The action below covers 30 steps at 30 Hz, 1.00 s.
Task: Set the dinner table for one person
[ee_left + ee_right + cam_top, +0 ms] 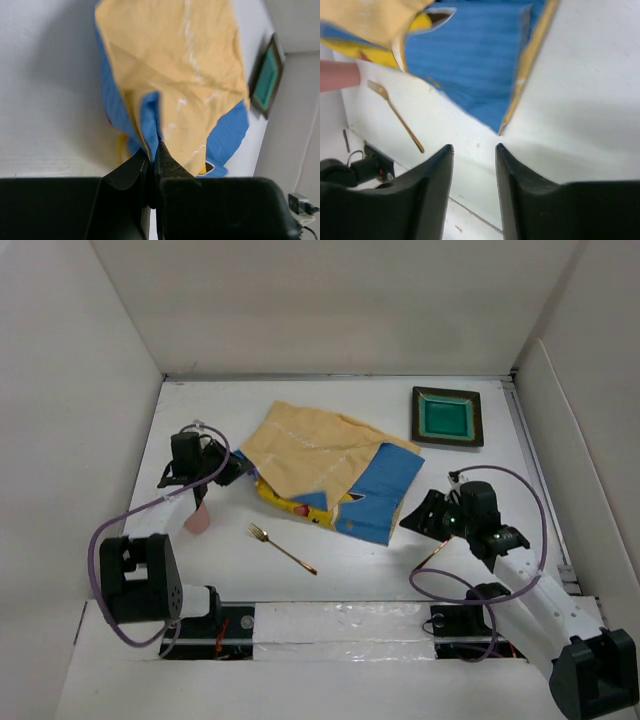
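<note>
The blue placemat with yellow backing (335,465) lies crumpled on the white dinner table (350,575), its left part folded over yellow side up. My left gripper (235,472) is shut on the placemat's left edge; the left wrist view shows the jaws (156,150) pinching the blue and yellow cloth (190,75). My right gripper (415,515) is open and empty, just off the placemat's near right corner (500,131); its fingertips (474,147) hover over bare table. A gold fork (282,547) lies in front of the placemat.
A square green plate with a dark rim (447,417) sits at the back right, also in the left wrist view (267,82). A pink cup (198,518) stands near the left arm. White walls enclose the table.
</note>
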Tool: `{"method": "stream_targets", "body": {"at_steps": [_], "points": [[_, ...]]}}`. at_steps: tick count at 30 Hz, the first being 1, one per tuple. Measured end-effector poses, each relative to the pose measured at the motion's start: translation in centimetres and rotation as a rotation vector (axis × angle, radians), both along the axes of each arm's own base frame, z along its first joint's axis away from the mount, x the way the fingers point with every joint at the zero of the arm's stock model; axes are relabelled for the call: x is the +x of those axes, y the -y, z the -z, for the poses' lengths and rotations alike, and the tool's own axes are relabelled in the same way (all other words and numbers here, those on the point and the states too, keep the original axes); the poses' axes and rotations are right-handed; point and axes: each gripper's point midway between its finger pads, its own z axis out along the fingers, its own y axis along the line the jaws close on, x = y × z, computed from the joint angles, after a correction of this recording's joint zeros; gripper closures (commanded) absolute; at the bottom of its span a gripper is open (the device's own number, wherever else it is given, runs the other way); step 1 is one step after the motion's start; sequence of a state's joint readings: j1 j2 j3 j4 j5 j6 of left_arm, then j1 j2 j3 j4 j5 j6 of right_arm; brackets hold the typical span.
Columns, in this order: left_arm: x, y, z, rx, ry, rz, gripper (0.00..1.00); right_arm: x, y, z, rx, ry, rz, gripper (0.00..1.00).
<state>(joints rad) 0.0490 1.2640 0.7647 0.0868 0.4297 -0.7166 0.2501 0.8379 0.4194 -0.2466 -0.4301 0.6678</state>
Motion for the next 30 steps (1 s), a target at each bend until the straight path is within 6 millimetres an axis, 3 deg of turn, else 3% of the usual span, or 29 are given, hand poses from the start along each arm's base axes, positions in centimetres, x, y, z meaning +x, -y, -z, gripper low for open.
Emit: {"method": "stream_targets", "body": {"at_steps": [2, 3, 6, 8, 12, 14, 15, 17, 18, 19, 22, 25, 30], "points": [[-0.9, 0.7, 3.9, -0.038, -0.117, 0.023, 1.00, -0.5, 0.8, 0.4, -0.034, -0.015, 0.028, 0.38], [-1.2, 1.0, 5.0, -0.052, -0.148, 0.031, 1.00, -0.4, 1.0, 0.0, -0.044, -0.003, 0.039, 0.35], [-1.2, 1.6, 5.0, -0.067, -0.141, 0.054, 1.00, 0.6, 1.4, -1.5, -0.064, 0.024, 0.065, 0.34], [-0.7, 1.9, 4.0, -0.065, -0.102, 0.071, 1.00, 1.1, 1.3, -1.8, -0.074, 0.021, 0.072, 0.45], [-0.2, 2.4, 3.0, -0.053, -0.061, 0.101, 1.00, 0.5, 0.7, -0.2, -0.102, -0.055, 0.062, 0.99], [-0.2, 2.5, 2.9, -0.048, -0.055, 0.111, 1.00, -0.3, 0.2, 0.5, -0.108, -0.090, 0.052, 1.00], [-0.3, 2.5, 2.9, -0.046, -0.053, 0.114, 1.00, -0.7, -0.1, 0.7, -0.109, -0.103, 0.044, 0.97], [-0.3, 2.5, 2.7, -0.043, -0.048, 0.120, 1.00, -1.5, -0.8, 1.0, -0.109, -0.121, 0.025, 0.81], [-0.4, 2.5, 2.7, -0.040, -0.046, 0.122, 1.00, -2.0, -1.3, 1.2, -0.105, -0.130, 0.011, 0.59], [-0.5, 2.5, 2.6, -0.037, -0.044, 0.125, 1.00, -2.1, -1.5, 1.2, -0.100, -0.137, 0.015, 0.46], [-0.8, 2.5, 2.2, -0.025, -0.035, 0.132, 1.00, -3.3, -3.1, 1.7, -0.095, -0.156, -0.041, 0.37], [-1.1, 2.5, 2.0, -0.009, -0.029, 0.142, 1.00, -3.5, -4.4, 2.8, -0.122, -0.189, -0.076, 0.36], [-1.4, 2.3, 2.0, 0.018, -0.042, 0.158, 1.00, -1.1, -4.8, 4.1, -0.204, -0.236, -0.027, 0.42]]}}
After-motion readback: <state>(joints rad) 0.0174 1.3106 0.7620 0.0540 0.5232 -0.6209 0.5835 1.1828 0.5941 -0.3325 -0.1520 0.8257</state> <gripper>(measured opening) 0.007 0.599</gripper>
